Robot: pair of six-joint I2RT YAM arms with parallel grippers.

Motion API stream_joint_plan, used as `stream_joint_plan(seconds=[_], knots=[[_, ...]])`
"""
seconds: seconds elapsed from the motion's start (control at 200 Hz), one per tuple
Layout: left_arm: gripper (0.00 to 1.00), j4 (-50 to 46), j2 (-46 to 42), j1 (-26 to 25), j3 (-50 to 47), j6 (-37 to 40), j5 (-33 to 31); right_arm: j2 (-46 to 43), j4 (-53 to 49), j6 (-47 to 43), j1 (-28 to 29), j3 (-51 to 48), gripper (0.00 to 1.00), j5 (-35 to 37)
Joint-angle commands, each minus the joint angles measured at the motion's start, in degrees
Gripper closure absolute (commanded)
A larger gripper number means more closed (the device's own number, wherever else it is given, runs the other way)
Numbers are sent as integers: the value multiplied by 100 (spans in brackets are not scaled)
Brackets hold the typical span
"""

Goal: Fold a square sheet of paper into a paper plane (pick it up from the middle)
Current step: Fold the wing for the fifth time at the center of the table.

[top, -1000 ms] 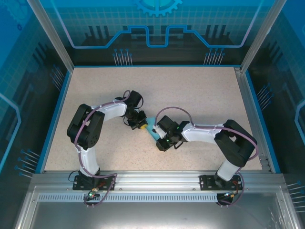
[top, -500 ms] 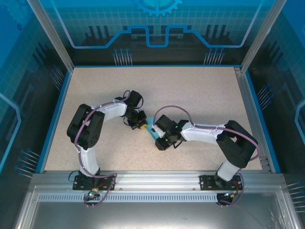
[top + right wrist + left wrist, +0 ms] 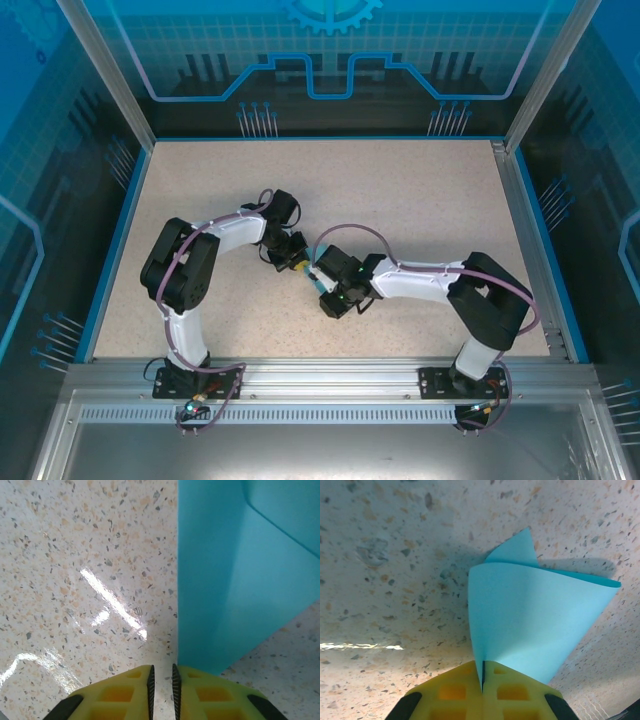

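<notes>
left gripper (image 3: 483, 672) clamps thin light-blue paper sheet (image 3: 530, 615) | right gripper (image 3: 162, 674) at sheet's edge, narrow slit, we cannot tell hold | risk: opposing pull tears it

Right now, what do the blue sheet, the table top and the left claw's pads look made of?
The blue sheet looks like thin matte paper: it curls softly and shows a fine edge. The table top is a speckled beige stone-look surface, perhaps laminate or composite, glossy with light streaks. The left claw has pads of yellow moulded plastic or rubber, matte, with square recesses.
</notes>
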Motion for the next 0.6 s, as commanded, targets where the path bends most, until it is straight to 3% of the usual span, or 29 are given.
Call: stream_joint_plan(seconds=[0.0, 0.13, 0.38, 0.595], knots=[[98, -208, 139, 21, 74, 51, 44, 75, 11, 105, 100, 63, 84, 119], [98, -213, 149, 24, 63, 42, 48, 32, -18, 135, 108, 61, 83, 200], [98, -195, 138, 21, 82, 25, 82, -228, -108, 90, 108, 88, 69, 523], [98, -229, 141, 28, 106, 51, 83, 20, 12, 161, 135, 146, 72, 429]])
